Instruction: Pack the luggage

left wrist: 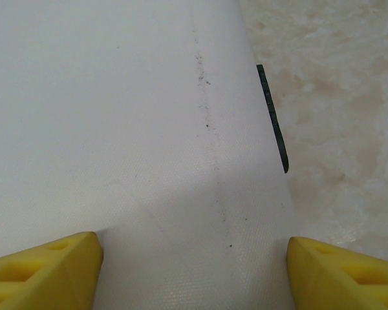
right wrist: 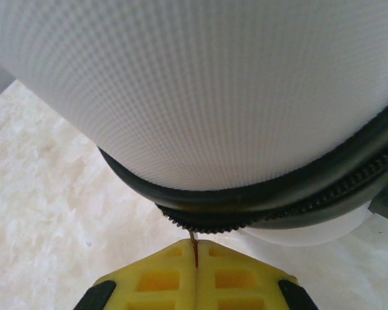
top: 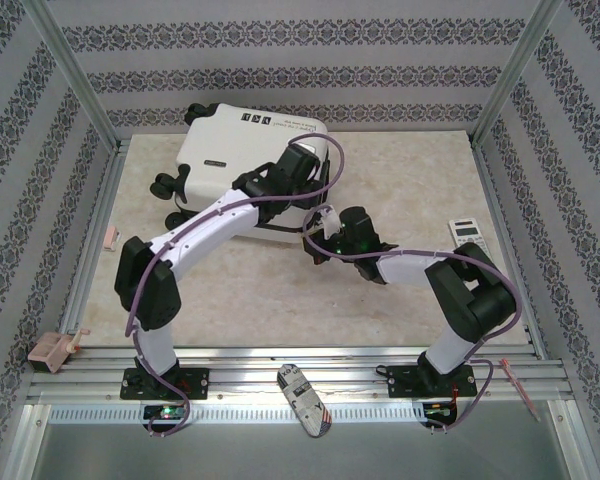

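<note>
**Zipping stage of packing.** The luggage, a white hard-shell suitcase, lies flat with its lid down in the upper centre of the top view, on the marbled table. Its black zipper band curves across the middle of the right wrist view, below the textured white shell.

The step in hand appears to be closing the zipper, since the shell is already shut.

The right gripper sits at the bottom centre of that view, against the case's near edge. Its yellow fingers are pressed together on a thin brown tab, most likely the zipper pull, which runs up to the band.

The left gripper hangs over the top shell. Its fingers are spread to the lower corners of the left wrist view and hold nothing. You cannot tell whether they touch the shell.

For the next move, you need a firm pinch on the pull and a draw that follows the band round its curve. The left arm should steady the lid so the case does not slide.
</note>
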